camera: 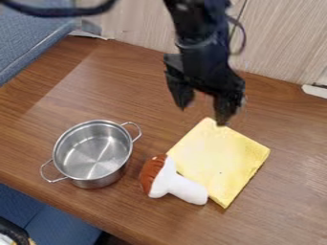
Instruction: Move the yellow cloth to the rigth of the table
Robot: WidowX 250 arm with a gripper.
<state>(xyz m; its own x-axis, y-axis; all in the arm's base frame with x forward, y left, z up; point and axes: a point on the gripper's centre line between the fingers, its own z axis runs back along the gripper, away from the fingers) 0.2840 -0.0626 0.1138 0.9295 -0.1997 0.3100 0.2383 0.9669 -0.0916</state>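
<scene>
My gripper hangs down from the top edge, its two fingers spread apart with nothing between them. A folded yellow cloth lies flat on the wooden table, right of centre. The right fingertip stands over or close to the cloth's upper corner; whether it touches cannot be told. The left fingertip is up and to the left of that corner.
A steel pot with two handles stands on the left of the table. A plush mushroom, white with a brown cap, lies against the cloth's lower left side. A pale wood panel rises behind.
</scene>
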